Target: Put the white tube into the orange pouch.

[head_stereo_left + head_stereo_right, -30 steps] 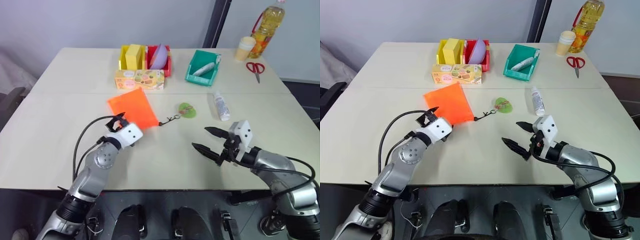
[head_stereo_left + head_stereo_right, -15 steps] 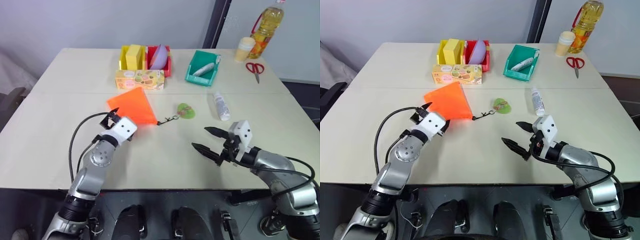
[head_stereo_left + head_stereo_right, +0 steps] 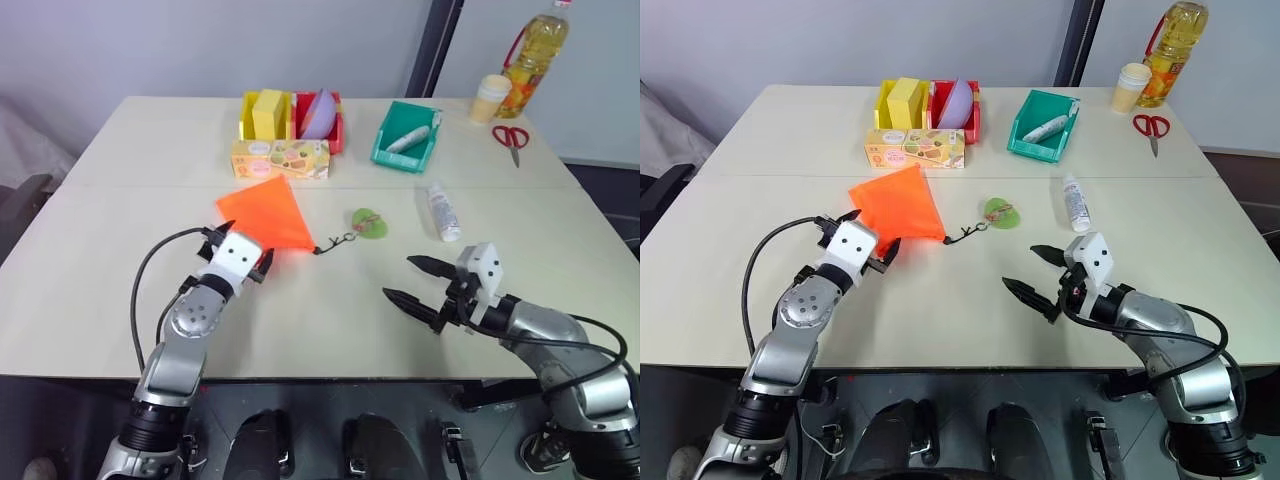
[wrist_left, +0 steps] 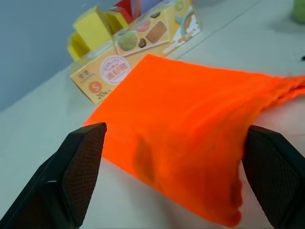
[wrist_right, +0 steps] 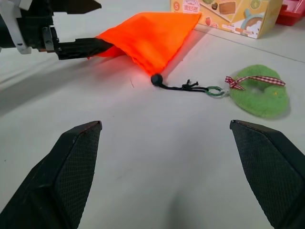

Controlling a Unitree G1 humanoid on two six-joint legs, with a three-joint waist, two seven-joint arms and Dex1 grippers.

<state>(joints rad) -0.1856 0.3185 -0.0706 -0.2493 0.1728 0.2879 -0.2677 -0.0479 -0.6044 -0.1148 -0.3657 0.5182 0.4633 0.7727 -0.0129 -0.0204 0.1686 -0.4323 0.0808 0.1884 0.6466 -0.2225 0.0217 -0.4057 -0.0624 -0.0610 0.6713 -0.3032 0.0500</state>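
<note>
Head views: the orange pouch (image 3: 265,213) lies flat on the table (image 3: 120,280), left of centre, its dark cord (image 3: 338,241) running toward three o'clock to a round green tag (image 3: 372,222). The left gripper (image 3: 855,241) sits at the pouch's near edge, at about seven o'clock of it, fingers spread wide to either side of that edge; whether they touch the fabric cannot be told. The white tube (image 3: 441,210) lies on the table at three o'clock of the tag, well apart from the pouch. The right gripper (image 3: 418,282) hovers near the front edge at about six o'clock of the tube, fingers wide and empty. At twelve o'clock of the pouch stands a printed carton (image 3: 280,158), with yellow (image 3: 262,112) and red bins behind it and a teal bin well off to its right; scissors (image 3: 511,138), a paper cup (image 3: 490,98) and an oil bottle (image 3: 534,58) occupy the far right corner. Left wrist view: the pouch's crumpled near end lies between the two wide-set fingers (image 4: 71,176), carton beyond. Right wrist view: both fingers (image 5: 66,171) stand wide over bare table; ahead lie the cord, the tag, the pouch and the left gripper at its edge.
</note>
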